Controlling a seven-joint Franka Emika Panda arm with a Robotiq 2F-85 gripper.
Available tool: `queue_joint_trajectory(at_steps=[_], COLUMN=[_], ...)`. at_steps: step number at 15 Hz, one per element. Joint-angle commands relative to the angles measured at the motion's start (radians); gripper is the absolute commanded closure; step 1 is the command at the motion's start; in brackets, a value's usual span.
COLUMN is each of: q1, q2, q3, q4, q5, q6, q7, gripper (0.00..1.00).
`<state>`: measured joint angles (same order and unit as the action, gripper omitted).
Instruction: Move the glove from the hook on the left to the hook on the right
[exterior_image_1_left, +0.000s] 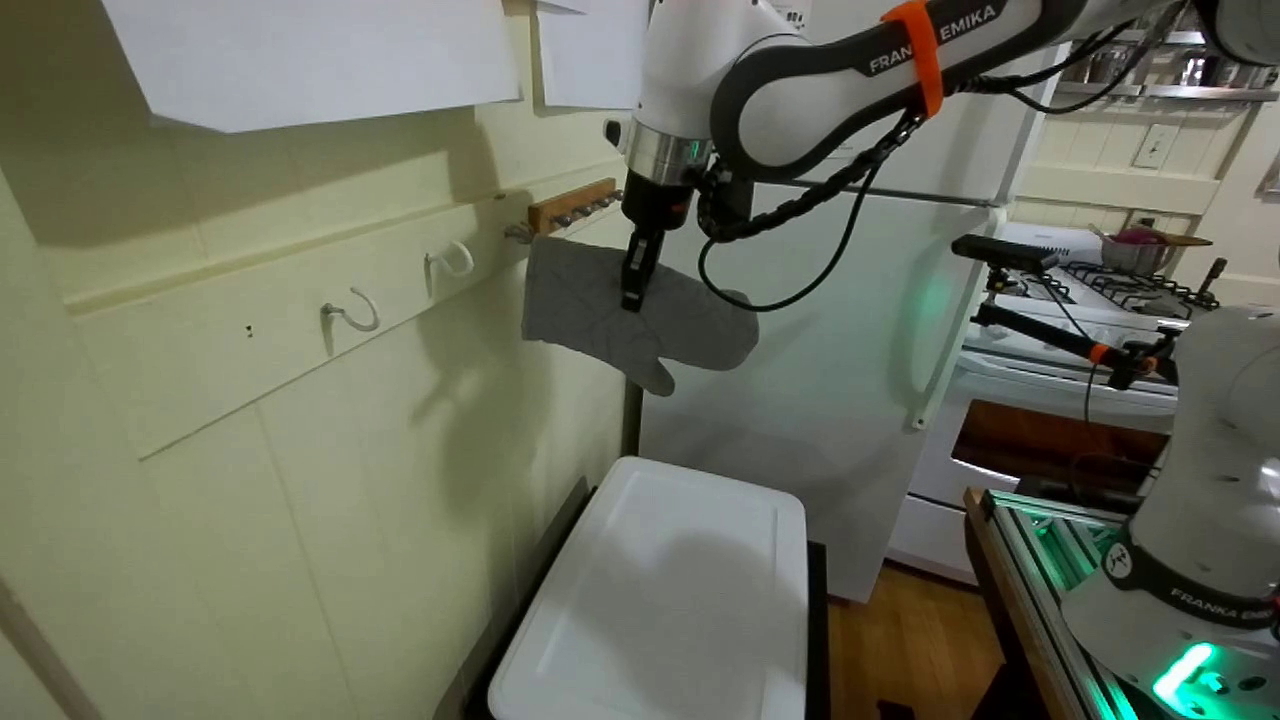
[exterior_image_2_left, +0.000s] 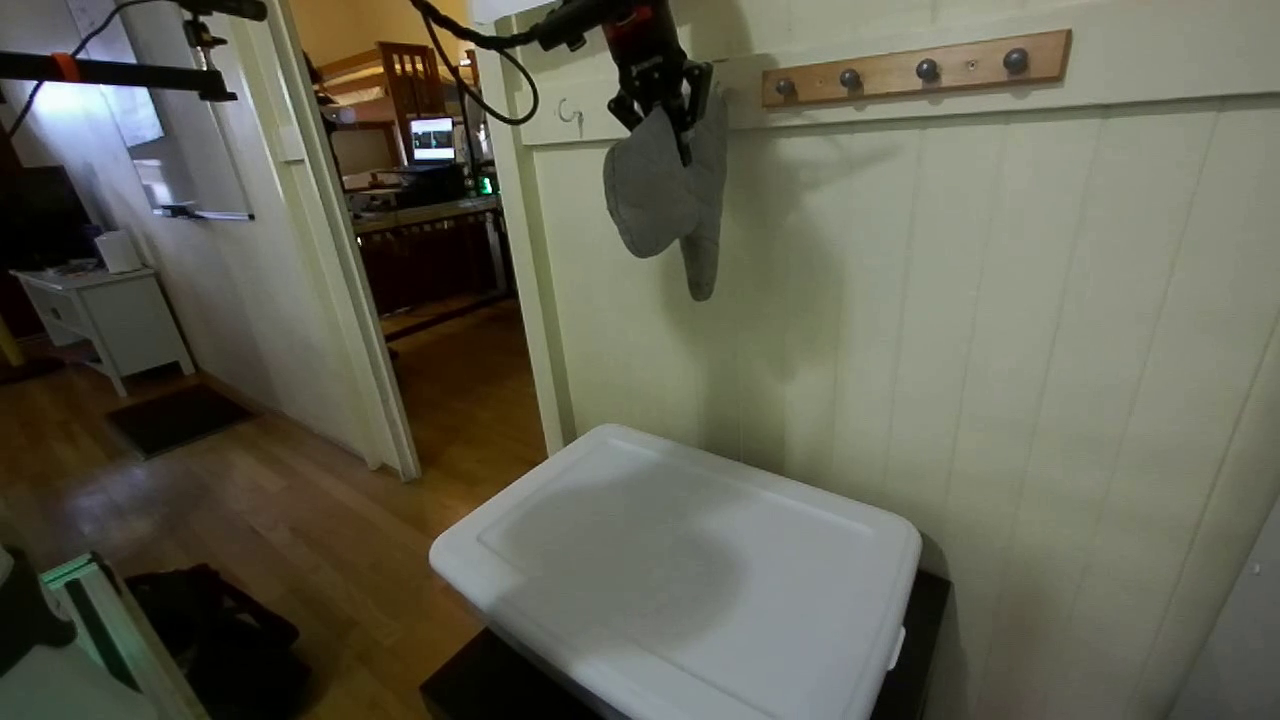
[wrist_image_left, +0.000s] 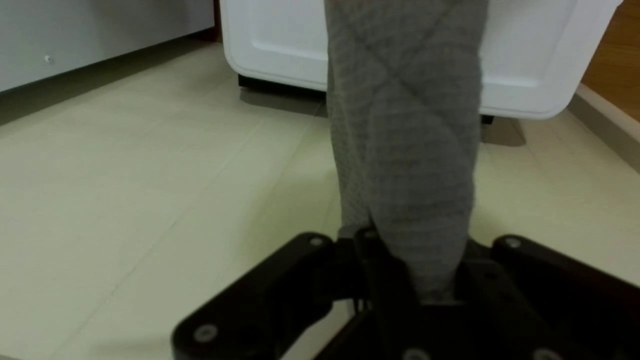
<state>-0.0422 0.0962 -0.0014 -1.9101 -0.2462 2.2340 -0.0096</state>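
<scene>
The glove, a grey oven mitt (exterior_image_1_left: 705, 312), is held in the air beside the wall, its cuff toward the wall and its thumb down. It also shows in an exterior view (exterior_image_2_left: 648, 190) and in the wrist view (wrist_image_left: 415, 110). My gripper (exterior_image_1_left: 632, 298) is shut on the mitt, its fabric pinched between the fingers (wrist_image_left: 420, 245). A silver hook (exterior_image_1_left: 347, 317) and a white hook (exterior_image_1_left: 453, 271) on the wall are bare. The wooden rack with dark knobs (exterior_image_2_left: 890, 80) is beside the mitt. A small grey piece (exterior_image_1_left: 518, 233) lies near the cuff; I cannot tell whether they touch.
A white-lidded bin (exterior_image_1_left: 690, 600) stands below the mitt against the wall, also in an exterior view (exterior_image_2_left: 680, 560). A fridge (exterior_image_1_left: 800, 400) stands behind the arm. White paper (exterior_image_1_left: 330, 60) hangs above the hooks. A doorway frame (exterior_image_2_left: 545, 300) borders the wall.
</scene>
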Motion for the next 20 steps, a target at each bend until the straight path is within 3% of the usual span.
queue_joint_trajectory(at_steps=[1, 8, 20], q1=[0.013, 0.011, 0.014], q2=[-0.009, -0.058, -0.004], q3=[-0.008, -0.01, -0.009], q4=[0.021, 0.0, 0.035], q5=[0.0, -0.005, -0.006], q6=[-0.022, 0.007, -0.033], q7=[-0.011, -0.01, -0.024], gripper=[0.97, 0.97, 0.97])
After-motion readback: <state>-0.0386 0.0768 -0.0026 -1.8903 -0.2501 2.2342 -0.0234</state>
